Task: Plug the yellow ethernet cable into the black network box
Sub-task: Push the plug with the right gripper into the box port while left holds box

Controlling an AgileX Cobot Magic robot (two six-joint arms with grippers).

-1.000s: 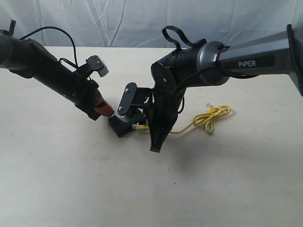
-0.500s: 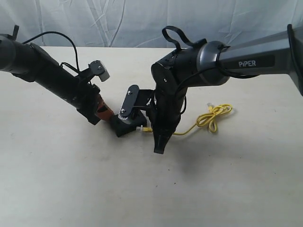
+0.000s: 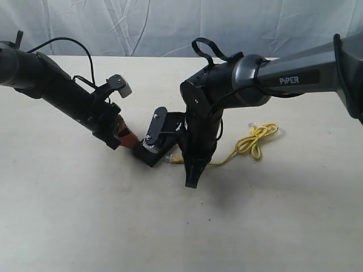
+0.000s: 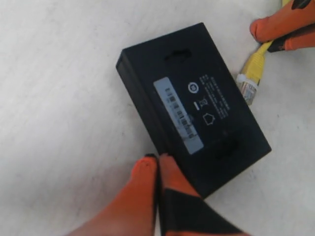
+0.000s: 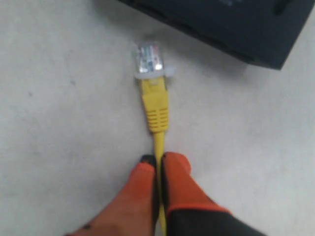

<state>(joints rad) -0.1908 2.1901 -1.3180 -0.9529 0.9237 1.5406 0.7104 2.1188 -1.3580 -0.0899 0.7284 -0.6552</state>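
The black network box (image 4: pixel 192 105) lies flat on the table with its pale label up; in the exterior view the box (image 3: pixel 154 154) sits between the two arms. My left gripper (image 4: pixel 157 160) is shut with nothing in it, its orange fingertips (image 3: pixel 126 136) pressed against the box's long side. My right gripper (image 5: pixel 158 160) is shut on the yellow ethernet cable (image 5: pixel 155 105) just behind the boot. The clear plug (image 5: pixel 149 59) points at the box (image 5: pixel 231 24) with a small gap left. The plug (image 4: pixel 248 86) lies beside the box's far long edge. The cable's looped bundle (image 3: pixel 258 136) rests on the right.
The right arm (image 3: pixel 198 130) hangs over the middle and hides part of the box. A wrinkled white cloth backdrop (image 3: pixel 170 22) runs behind the pale table (image 3: pixel 85 215).
The right gripper has shifted the plug slightly toward the front of the table. The box has turned a little. The left gripper has stayed against the box.
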